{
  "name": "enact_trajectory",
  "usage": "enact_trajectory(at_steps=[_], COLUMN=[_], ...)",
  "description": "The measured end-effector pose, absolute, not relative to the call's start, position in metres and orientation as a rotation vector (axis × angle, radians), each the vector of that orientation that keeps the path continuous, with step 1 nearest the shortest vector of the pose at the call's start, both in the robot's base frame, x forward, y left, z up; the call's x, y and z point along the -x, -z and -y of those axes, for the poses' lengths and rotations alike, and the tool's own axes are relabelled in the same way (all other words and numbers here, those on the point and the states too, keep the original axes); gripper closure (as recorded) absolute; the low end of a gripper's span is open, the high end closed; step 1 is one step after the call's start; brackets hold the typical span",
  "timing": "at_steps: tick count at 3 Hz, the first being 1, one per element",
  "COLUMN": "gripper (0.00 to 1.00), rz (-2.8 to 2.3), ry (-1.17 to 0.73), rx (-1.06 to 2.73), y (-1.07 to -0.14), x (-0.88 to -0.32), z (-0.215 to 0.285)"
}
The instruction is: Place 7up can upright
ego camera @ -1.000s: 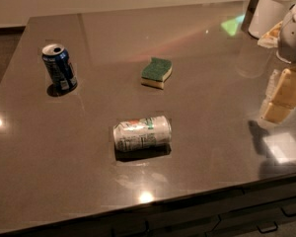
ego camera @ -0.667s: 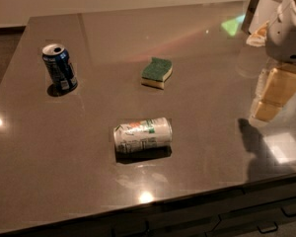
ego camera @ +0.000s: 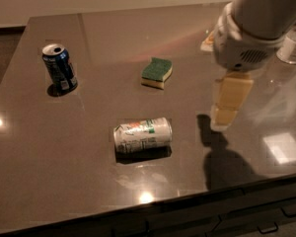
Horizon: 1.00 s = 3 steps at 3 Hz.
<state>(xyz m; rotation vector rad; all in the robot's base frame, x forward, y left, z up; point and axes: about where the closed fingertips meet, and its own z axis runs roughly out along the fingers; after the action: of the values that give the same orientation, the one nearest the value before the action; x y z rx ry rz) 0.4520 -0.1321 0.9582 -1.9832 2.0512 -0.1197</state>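
Note:
The 7up can lies on its side near the front middle of the dark table, its silver top toward the left. It is silver-white with green and red marks. My gripper hangs from the white arm at the right, above the table, about a can's length to the right of the can and not touching it. It holds nothing that I can see.
A blue can stands upright at the back left. A green and yellow sponge lies behind the 7up can. A clear bottle stands at the far right edge. The table's front edge runs just below the can.
My arm and gripper have moved left from the right edge, toward the middle of the table and closer to the 7up can. The cans and sponge have not moved.

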Motion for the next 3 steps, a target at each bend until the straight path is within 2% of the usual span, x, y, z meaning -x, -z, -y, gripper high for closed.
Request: enact_trajectory(at_steps=[3], gripper=[0.00], rz=[-1.954], ry=[0.163], rx=[2.193], y=[-0.896], x=[-0.436], z=[0.051])
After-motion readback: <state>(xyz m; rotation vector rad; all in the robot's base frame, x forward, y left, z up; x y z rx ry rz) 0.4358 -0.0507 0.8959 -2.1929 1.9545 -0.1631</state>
